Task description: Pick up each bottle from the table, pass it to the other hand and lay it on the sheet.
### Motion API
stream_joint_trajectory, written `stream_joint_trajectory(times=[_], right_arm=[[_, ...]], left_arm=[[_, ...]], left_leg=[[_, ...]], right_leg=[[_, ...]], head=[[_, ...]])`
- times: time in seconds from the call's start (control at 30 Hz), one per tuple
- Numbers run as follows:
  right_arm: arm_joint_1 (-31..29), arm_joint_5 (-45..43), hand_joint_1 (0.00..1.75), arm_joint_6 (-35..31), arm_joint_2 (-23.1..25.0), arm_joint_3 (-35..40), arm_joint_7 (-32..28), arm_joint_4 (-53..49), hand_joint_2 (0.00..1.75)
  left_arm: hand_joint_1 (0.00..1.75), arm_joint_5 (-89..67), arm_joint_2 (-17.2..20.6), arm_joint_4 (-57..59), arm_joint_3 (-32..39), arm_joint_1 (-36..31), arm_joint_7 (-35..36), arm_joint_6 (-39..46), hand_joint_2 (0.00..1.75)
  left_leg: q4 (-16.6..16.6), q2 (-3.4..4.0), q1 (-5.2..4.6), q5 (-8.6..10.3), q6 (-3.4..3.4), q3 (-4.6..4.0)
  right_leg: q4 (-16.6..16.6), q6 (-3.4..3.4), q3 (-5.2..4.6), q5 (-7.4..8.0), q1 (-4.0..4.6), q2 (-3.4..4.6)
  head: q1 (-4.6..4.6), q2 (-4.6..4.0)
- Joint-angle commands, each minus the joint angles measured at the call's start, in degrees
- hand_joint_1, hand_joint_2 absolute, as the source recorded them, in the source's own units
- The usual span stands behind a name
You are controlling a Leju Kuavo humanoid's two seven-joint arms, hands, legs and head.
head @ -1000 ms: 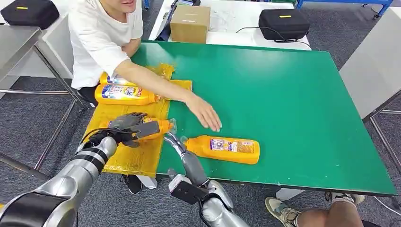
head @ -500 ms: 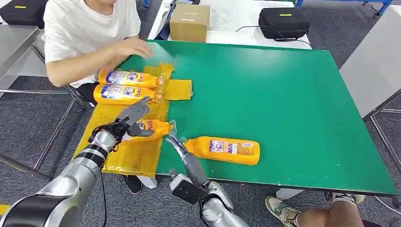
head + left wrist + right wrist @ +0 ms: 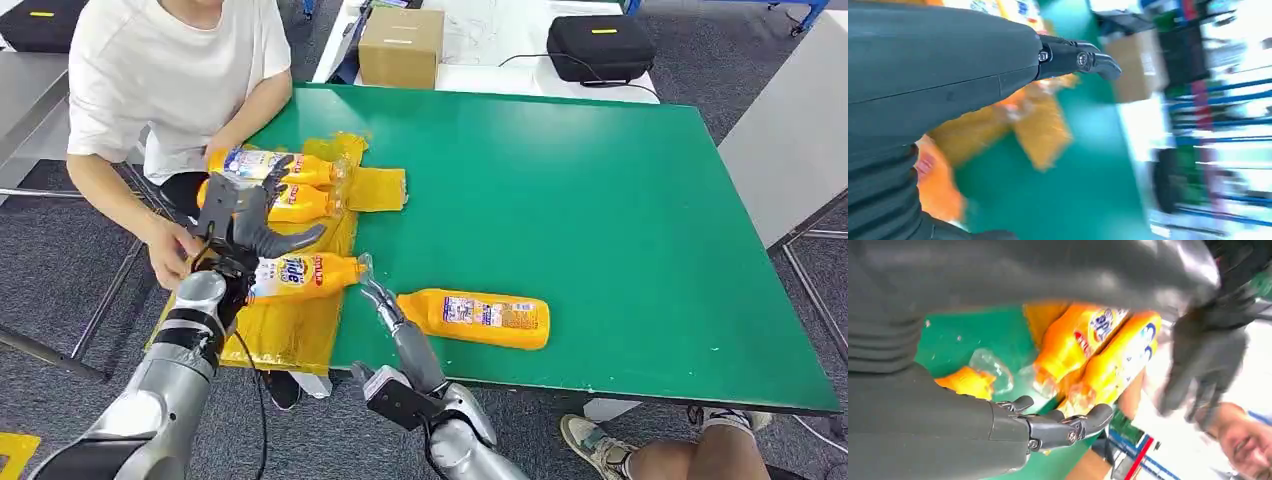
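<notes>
Head view showed the left hand [image 3: 245, 222] spread, empty, above a laid bottle [image 3: 305, 272]; right hand [image 3: 380, 300] empty, fingers extended beside the table bottle [image 3: 475, 317], apparently next for pickup.

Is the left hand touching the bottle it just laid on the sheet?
Apart. In the head view the left hand is raised, fingers spread, above the bottle lying on the yellow sheet.

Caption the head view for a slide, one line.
Left hand raised open above three orange bottles lying on the yellow sheet; a fourth bottle waits on the green table.
</notes>
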Motion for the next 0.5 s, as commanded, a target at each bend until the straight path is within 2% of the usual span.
stream_joint_trajectory(times=[0.03, 0.13, 0.27, 0.4, 0.5], right_arm=[[0.4, 10.1, 0.00, -8.8, -6.9, -1.7, 5.8, -3.8, 1.75], [0.1, 19.8, 0.00, -14.4, -12.9, -4.2, 12.2, -6.7, 1.75], [0.8, 28.6, 0.00, -14.0, -19.8, -11.0, 16.7, -13.0, 1.75], [1.8, 33.6, 0.00, -11.3, -22.3, -15.1, 17.6, -14.7, 1.75], [1.8, 33.7, 0.00, -10.8, -22.2, -15.8, 17.6, -14.0, 1.75]], left_arm=[[0.00, 12.3, 0.2, -27.7, -2.0, 13.9, 1.4, -0.3, 1.75], [0.00, 16.4, -0.3, -36.3, -1.0, 20.8, 0.7, 0.1, 1.75], [0.00, 18.2, -1.0, -41.8, 0.9, 28.5, -0.2, 0.8, 1.75], [0.00, 18.6, -1.7, -41.9, 3.4, 31.0, -1.6, 0.6, 1.75], [0.00, 18.7, -1.9, -41.8, 3.8, 31.1, -1.7, 0.6, 1.75]], left_leg=[[0.0, 0.10, 0.02, -0.15, -0.03, 0.26], [-0.1, 0.08, -0.01, -0.11, -0.04, 0.18], [-0.1, 0.08, -0.06, -0.12, 0.01, 0.16], [0.0, -0.01, -0.20, -0.13, 0.05, 0.06], [0.0, -0.02, -0.17, -0.16, 0.06, 0.07]], right_leg=[[-0.1, -0.06, 0.23, -0.10, 0.02, 0.10], [-0.1, -0.03, 0.14, -0.05, 0.00, 0.07], [-0.1, 0.01, 0.13, -0.06, -0.06, 0.09], [-0.1, 0.00, 0.05, -0.08, -0.18, 0.00], [-0.1, -0.02, 0.07, -0.07, -0.14, -0.01]], head=[[0.00, 0.00], [0.00, 0.00], [0.00, 0.00], [0.02, 0.00], [0.02, 0.00]])
